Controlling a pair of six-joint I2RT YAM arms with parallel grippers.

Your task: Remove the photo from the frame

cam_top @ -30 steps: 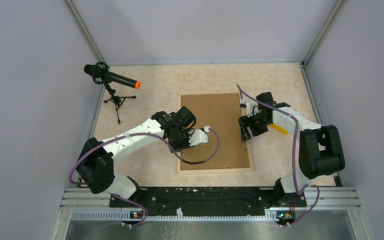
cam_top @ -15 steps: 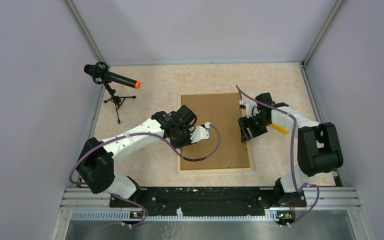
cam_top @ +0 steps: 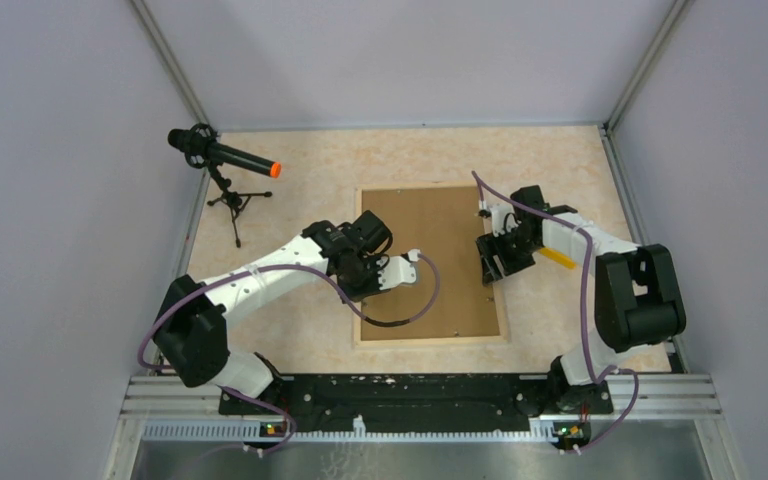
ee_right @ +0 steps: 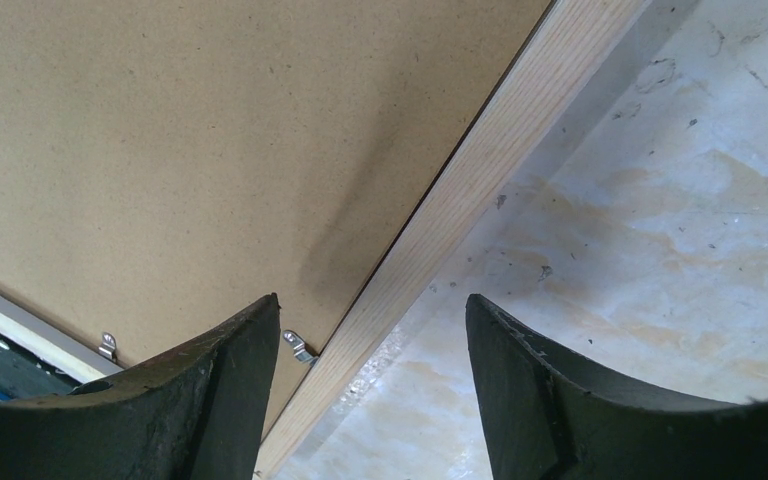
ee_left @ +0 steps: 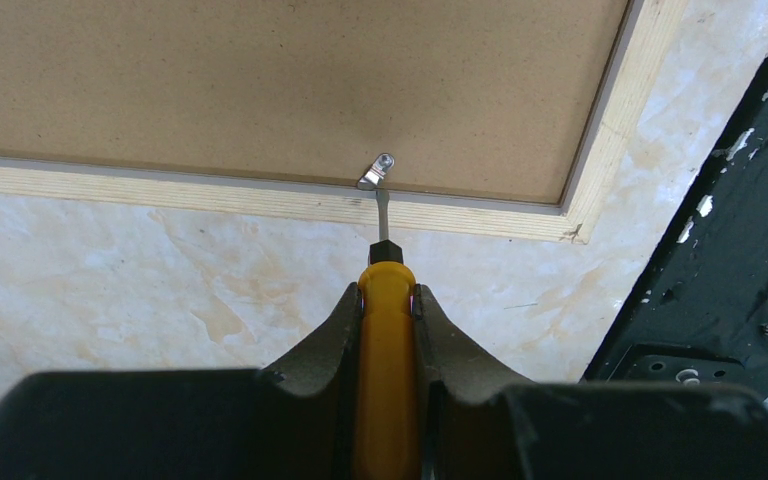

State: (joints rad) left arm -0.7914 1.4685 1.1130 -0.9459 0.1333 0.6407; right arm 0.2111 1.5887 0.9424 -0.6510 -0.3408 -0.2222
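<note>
Slippage threatens: left tool (ee_left: 387,300), clamped on a yellow-handled screwdriver (ee_left: 386,390), has its blade at the metal clip (ee_left: 376,172) just ahead on the face-down frame (ee_left: 210,195) and may skid, gouging the backing board (ee_left: 260,80); right tool (ee_right: 372,310) gapes empty above the frame's edge.

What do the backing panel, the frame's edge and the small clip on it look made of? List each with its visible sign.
Backing panel: looks like brown fibreboard with a matt finish; the surface is finely speckled and shows no grain.
Frame edge: pale, bare-looking wood with streaky grain lines running along it.
Clip: probably metal; it is silvery and shiny and catches a bright glint.
</note>
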